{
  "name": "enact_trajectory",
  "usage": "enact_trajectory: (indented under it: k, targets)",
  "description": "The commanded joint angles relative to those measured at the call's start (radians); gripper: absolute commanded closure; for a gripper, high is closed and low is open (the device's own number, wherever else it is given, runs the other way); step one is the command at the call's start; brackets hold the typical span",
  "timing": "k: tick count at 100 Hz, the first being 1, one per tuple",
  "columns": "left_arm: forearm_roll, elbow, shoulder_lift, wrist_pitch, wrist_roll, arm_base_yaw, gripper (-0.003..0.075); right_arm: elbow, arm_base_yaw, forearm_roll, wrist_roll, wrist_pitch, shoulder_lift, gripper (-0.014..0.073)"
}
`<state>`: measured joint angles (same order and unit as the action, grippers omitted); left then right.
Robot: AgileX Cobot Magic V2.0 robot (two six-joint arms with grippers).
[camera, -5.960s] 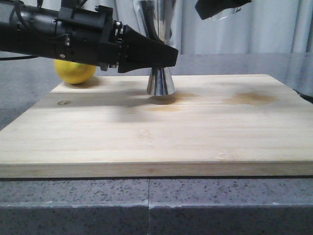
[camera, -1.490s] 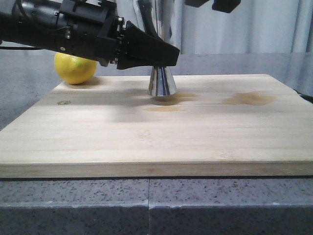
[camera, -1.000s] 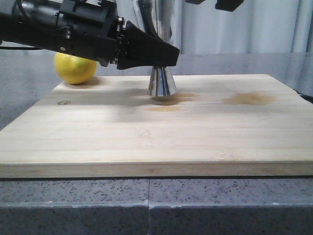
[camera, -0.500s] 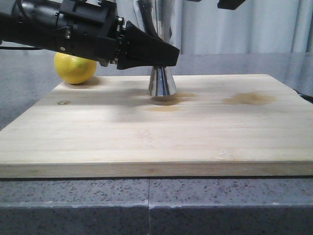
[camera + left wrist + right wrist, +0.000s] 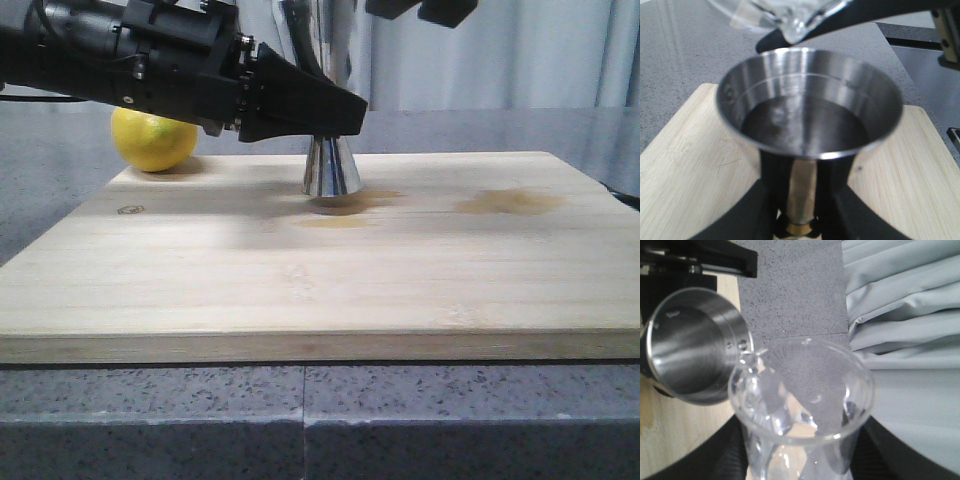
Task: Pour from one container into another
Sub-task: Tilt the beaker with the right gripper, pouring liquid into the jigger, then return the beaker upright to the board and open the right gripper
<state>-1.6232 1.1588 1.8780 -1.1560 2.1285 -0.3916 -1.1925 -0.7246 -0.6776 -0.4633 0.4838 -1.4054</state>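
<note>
The steel jigger point(image 5: 330, 165) stands on the wooden board point(image 5: 320, 280) with my left gripper point(image 5: 335, 110) shut on its narrow waist. In the left wrist view the jigger's top cup point(image 5: 810, 107) holds dark liquid, and the gold band point(image 5: 800, 229) shows between my black fingers point(image 5: 775, 180). My right gripper point(image 5: 420, 8) hangs above it, cut off by the frame top. It is shut on the clear glass beaker point(image 5: 800, 390), which tilts with its lip point(image 5: 747, 358) just over the jigger's rim point(image 5: 695, 345). The beaker point(image 5: 785, 15) looks nearly empty.
A yellow lemon point(image 5: 152, 140) lies at the board's back left corner, behind my left arm. Brownish wet patches point(image 5: 510, 202) mark the board to the right of the jigger and at its foot. A speckled grey counter point(image 5: 300, 420) surrounds the board; curtains hang behind.
My right gripper has moved left from the upper right to above the jigger, and in the last half second dropped slightly lower into view. The left arm and jigger hold still.
</note>
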Motion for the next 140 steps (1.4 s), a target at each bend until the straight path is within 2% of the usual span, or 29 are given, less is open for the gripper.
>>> enact_trajectory:
  k: [1,20,33,41,60,80,110,140]
  targets:
    - [-0.071,0.029,-0.04,-0.113,-0.007,-0.011,0.0584,-0.036,0.005,-0.019,0.06,-0.027,0.031,0.0336]
    - [-0.071,0.029,-0.04,-0.113,-0.007,-0.011,0.0584,-0.034,0.065,-0.016,0.272,-0.035,0.044,0.0336]
    - [-0.071,0.029,-0.04,-0.107,-0.007,-0.011,0.0584,-0.008,0.168,0.012,0.428,-0.085,0.081,0.0336]
    - [-0.071,0.029,-0.04,-0.105,-0.007,-0.011,0.0584,0.027,0.235,0.08,0.486,-0.142,0.118,0.0336]
    - [-0.071,0.029,-0.04,-0.105,-0.007,-0.011,0.0584,0.178,0.378,0.293,0.494,-0.369,0.21,0.0336]
    - [-0.071,0.029,-0.04,-0.105,-0.007,-0.011,0.0584,0.369,0.42,0.44,0.494,-0.607,0.24,0.0336]
    - [-0.071,0.029,-0.04,-0.105,-0.007,-0.011,0.0584,0.598,0.42,0.525,0.499,-0.955,0.198,0.0336]
    - [-0.071,0.029,-0.04,-0.105,-0.007,-0.011,0.0584,0.626,0.42,0.565,0.518,-1.096,0.054,0.0336]
